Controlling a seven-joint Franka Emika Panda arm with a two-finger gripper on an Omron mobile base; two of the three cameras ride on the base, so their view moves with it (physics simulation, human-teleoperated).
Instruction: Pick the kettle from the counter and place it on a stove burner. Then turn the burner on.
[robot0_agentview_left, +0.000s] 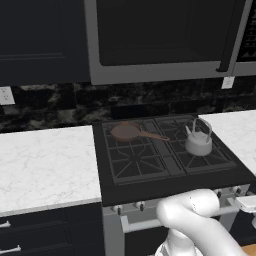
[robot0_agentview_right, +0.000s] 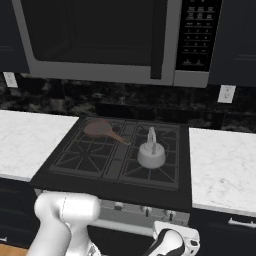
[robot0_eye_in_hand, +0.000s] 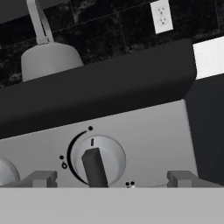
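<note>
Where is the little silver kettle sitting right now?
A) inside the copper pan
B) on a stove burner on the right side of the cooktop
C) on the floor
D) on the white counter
B: the kettle stands on a stove burner at the right side of the black cooktop, apart from the copper pan at the back left and off the marble counter.

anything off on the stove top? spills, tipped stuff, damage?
Nothing stands out. The kettle sits upright on the front right stove burner, handle up. The copper pan lies flat on the rear left grate. No spill or damage shows on the counter. The knob looks intact.
</note>
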